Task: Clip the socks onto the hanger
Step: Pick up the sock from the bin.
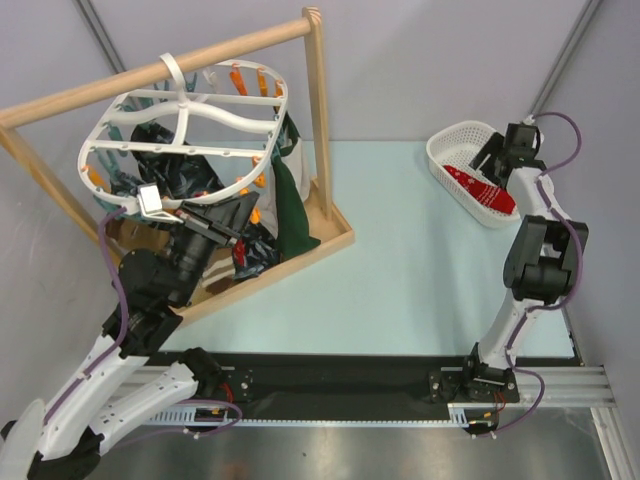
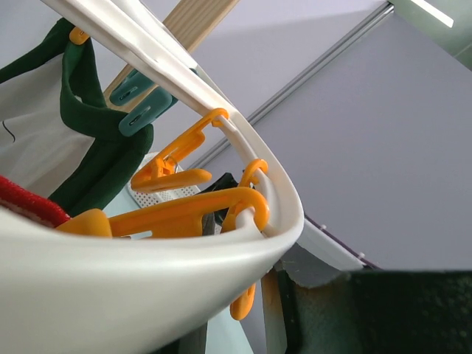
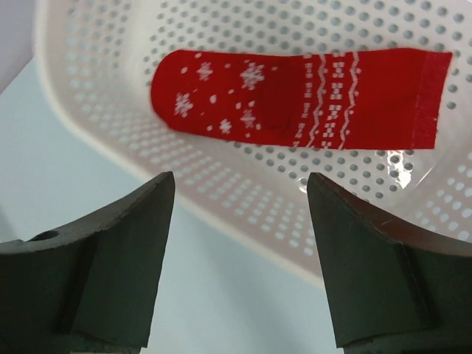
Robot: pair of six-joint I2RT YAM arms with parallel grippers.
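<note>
The white lattice hanger (image 1: pixel 232 118) hangs from a wooden pole at the back left, with orange and teal clips along its rim. A dark green sock (image 1: pixel 290 215) and dark patterned socks (image 1: pixel 190 175) hang under it. My left gripper (image 1: pixel 235 212) sits just under the hanger's near rim (image 2: pixel 147 295). One dark finger (image 2: pixel 383 310) shows; the other is hidden behind the rim. An orange clip's tail (image 2: pixel 243 302) hangs beside that finger. A red sock with white specks (image 3: pixel 295 96) lies flat in the white mesh basket (image 3: pixel 221 192). My right gripper (image 3: pixel 240 181) hovers open over the basket, short of the sock.
The wooden rack (image 1: pixel 200 55) has an upright post (image 1: pixel 318 100) and a raised base frame (image 1: pixel 335 240) on the left of the pale table. The basket (image 1: pixel 445 150) stands at the back right, near the wall.
</note>
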